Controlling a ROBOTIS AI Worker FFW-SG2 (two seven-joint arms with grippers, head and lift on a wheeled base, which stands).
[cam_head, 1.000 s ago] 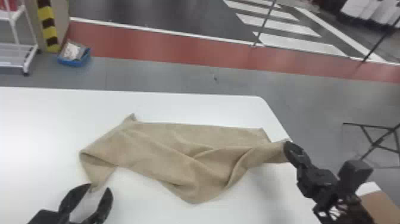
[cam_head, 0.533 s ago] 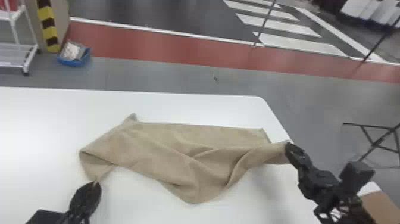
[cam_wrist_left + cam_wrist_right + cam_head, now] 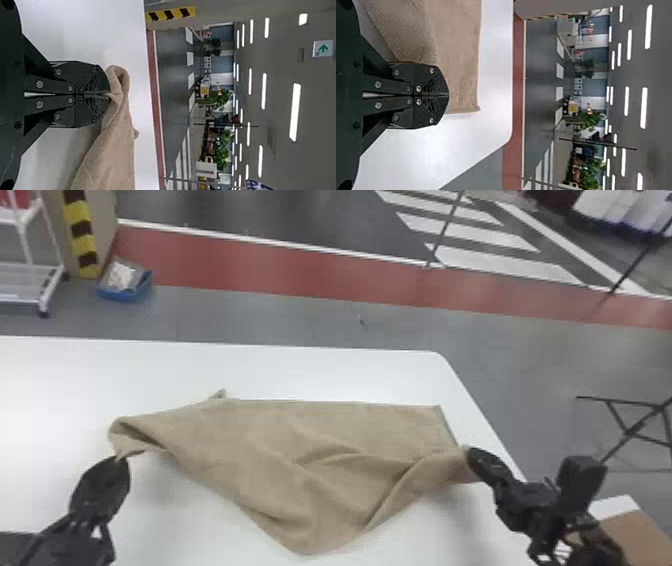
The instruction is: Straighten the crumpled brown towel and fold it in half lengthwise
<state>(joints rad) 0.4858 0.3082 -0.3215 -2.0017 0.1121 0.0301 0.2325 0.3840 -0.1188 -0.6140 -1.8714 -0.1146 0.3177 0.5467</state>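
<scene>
the brown towel [image 3: 310,460] is lying rumpled between your two claws, its far edge running beyond both and a rounded fold bulging back toward you. your left claw [image 3: 120,459] is clenching one end, fingers pressing together; your right claw [image 3: 469,455] is gripping the other. beneath the towel, the white tabletop [image 3: 310,372] is spreading out past both claws. well beyond the left claw, a blue tray [image 3: 122,295] is sitting on the floor.

bright ceiling lights [image 3: 295,112], soft glare across the white table [image 3: 415,152]
</scene>
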